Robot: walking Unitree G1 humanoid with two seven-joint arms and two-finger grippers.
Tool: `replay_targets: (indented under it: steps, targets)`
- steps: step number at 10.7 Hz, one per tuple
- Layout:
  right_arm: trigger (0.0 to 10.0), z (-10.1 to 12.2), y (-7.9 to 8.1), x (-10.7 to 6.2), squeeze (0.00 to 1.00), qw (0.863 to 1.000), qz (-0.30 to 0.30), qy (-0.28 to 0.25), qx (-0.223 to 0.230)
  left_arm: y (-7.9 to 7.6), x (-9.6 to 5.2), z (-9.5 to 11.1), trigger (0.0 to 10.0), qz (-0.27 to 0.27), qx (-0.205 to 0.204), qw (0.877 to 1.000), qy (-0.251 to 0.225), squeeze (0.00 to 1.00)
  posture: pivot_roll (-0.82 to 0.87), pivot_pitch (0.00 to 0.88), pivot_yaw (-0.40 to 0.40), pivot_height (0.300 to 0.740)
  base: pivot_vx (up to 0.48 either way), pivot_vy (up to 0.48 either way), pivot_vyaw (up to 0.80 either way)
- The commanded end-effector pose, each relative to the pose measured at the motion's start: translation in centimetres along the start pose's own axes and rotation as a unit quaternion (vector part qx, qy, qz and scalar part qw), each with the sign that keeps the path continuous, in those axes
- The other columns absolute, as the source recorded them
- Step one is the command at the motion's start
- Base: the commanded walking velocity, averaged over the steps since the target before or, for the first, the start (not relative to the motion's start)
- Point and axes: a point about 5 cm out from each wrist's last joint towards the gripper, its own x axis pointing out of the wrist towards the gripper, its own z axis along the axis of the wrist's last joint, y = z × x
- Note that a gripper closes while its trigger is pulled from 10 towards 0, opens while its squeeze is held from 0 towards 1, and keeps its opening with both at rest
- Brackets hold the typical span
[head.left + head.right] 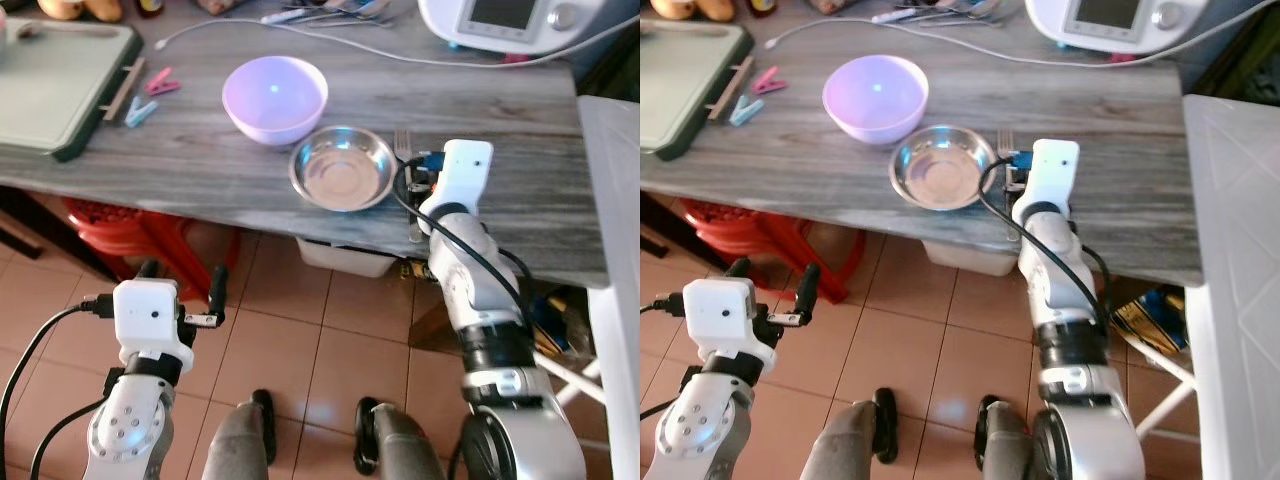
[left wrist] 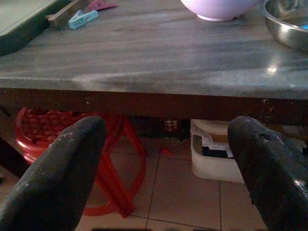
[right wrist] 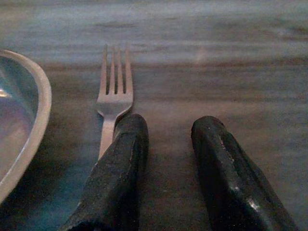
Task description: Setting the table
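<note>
The right gripper (image 3: 168, 144) rests open on the table (image 1: 200, 160) beside the fork (image 3: 114, 91), while the left gripper (image 1: 180, 285) is held open in front of the table edge.

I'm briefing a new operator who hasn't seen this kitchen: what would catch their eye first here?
Probably the lilac bowl and the steel bowl touching it, both on the grey wooden table. Next, the right gripper low over the table just right of the steel bowl, open, one finger lying over the handle of a fork. The left gripper is held open in front of the table edge.
</note>
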Motion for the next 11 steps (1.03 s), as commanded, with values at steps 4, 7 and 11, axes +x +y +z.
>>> replay_targets:
  steps: [4, 7, 11]
  targets:
    - [10.0, 1.2, -2.7, -2.3, 0.00, 0.997, -0.045, -0.051, -0.038, 0.0, 1.0, -0.3, 10.0, 0.014, 0.005, 1.000, -0.004, 0.00, 0.09, 0.212, 0.005, 0.740, 0.000, 0.000, 0.00]
    - [10.0, -0.4, -2.3, -5.0, 1.00, 0.995, 0.002, -0.080, -0.053, 0.3, 2.2, -0.7, 10.0, 0.041, 0.000, 0.999, -0.011, 0.00, 0.08, 0.107, -0.005, 0.740, 0.000, 0.000, 0.00]
    - [10.0, -1.6, -1.2, -5.7, 1.00, 0.992, 0.033, -0.102, -0.063, 0.0, 3.0, -1.9, 10.0, 0.044, -0.012, 0.999, -0.004, 0.00, 0.06, 0.034, 0.014, 0.740, 0.000, 0.000, 0.00]
